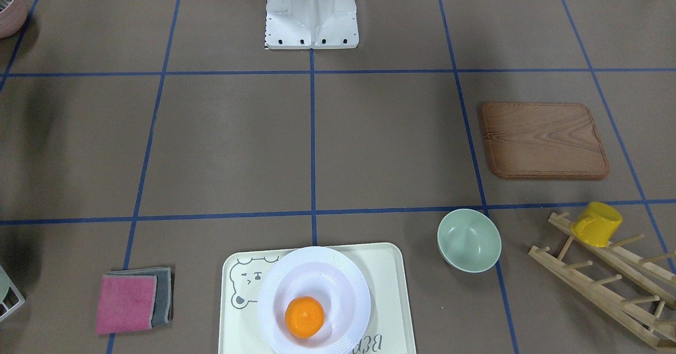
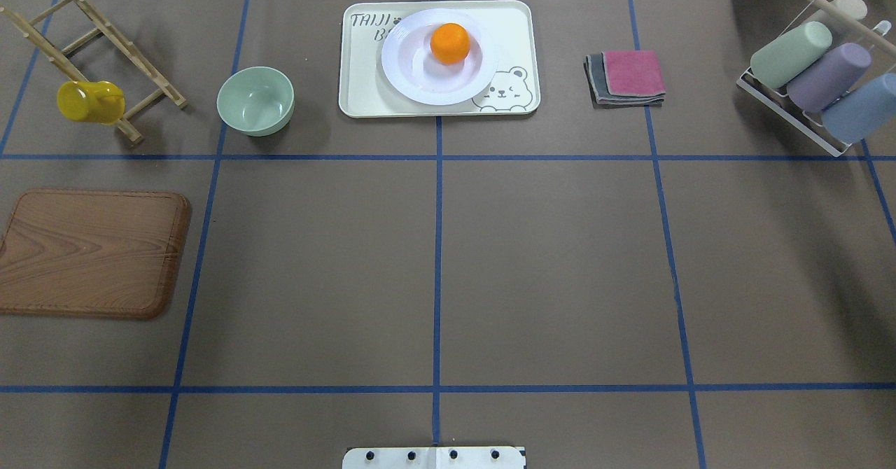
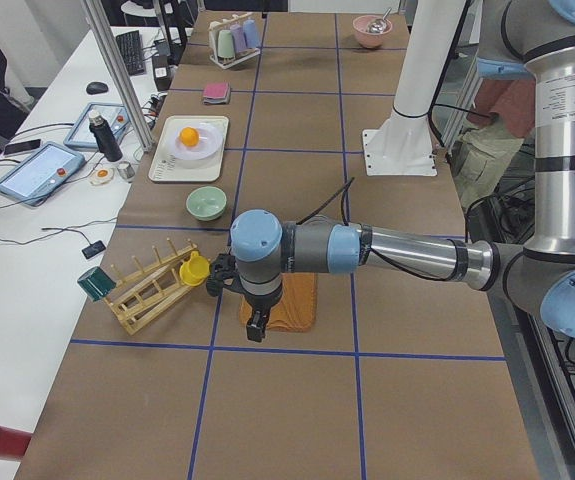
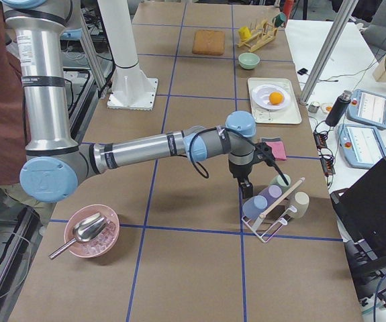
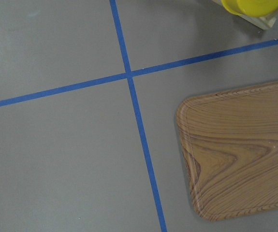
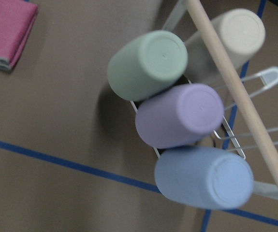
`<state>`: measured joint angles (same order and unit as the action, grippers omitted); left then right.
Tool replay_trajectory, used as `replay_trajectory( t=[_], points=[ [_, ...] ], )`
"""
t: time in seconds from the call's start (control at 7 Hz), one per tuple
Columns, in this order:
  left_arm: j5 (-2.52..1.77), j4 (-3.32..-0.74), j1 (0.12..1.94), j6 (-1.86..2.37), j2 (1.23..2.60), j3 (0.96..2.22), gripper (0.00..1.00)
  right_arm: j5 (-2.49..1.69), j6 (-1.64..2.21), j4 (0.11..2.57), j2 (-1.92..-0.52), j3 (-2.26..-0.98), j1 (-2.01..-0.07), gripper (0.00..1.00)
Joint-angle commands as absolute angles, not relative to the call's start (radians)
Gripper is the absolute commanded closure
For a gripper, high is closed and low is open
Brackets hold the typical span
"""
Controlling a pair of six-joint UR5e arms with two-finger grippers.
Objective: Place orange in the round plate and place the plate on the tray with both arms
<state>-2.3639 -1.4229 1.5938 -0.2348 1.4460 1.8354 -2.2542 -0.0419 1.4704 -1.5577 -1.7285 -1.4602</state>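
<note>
The orange (image 2: 449,43) lies inside the round plate (image 2: 402,70), toward one side of its well. The plate rests on the cream tray (image 2: 364,84) at the table's far middle edge; the front-facing view shows the orange (image 1: 304,317), plate (image 1: 274,285) and tray (image 1: 388,269) too. My left gripper (image 3: 255,325) hangs over the edge of the wooden board, far from the tray; only the left side view shows it, so I cannot tell whether it is open or closed. My right gripper (image 4: 248,190) hovers by the cup rack, and I cannot tell whether it is open or closed either.
A pale green bowl (image 2: 255,100) stands left of the tray, folded cloths (image 2: 630,73) to its right. A wooden board (image 2: 91,252), a peg rack with a yellow mug (image 2: 89,101), a cup rack (image 2: 812,84) and a pink bowl (image 4: 92,231) sit further out.
</note>
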Motion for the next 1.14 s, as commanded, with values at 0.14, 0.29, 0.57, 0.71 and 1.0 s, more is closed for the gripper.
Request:
replay_trajectory(
  t=[0.14,0.29,0.57,0.71,1.0],
  points=[
    [-2.365,-1.425,1.594,-0.230,1.424,1.830,0.01,-2.347,-0.123,1.509,-1.695,-1.739,-1.563,0.00],
    [-2.364,-1.425,1.595,-0.230,1.420,1.836,0.01,-2.349,-0.124,1.511,-1.718,-1.747,-1.566,0.00],
    [-2.362,-1.422,1.594,-0.230,1.419,1.836,0.01,-2.345,-0.123,1.509,-1.743,-1.747,-1.565,0.00],
    [-2.361,-1.422,1.594,-0.232,1.419,1.836,0.01,-2.347,-0.118,1.509,-1.743,-1.746,-1.565,0.00],
    [-2.361,-1.422,1.595,-0.232,1.416,1.835,0.01,-2.347,-0.109,1.505,-1.741,-1.743,-1.565,0.00]
  ],
)
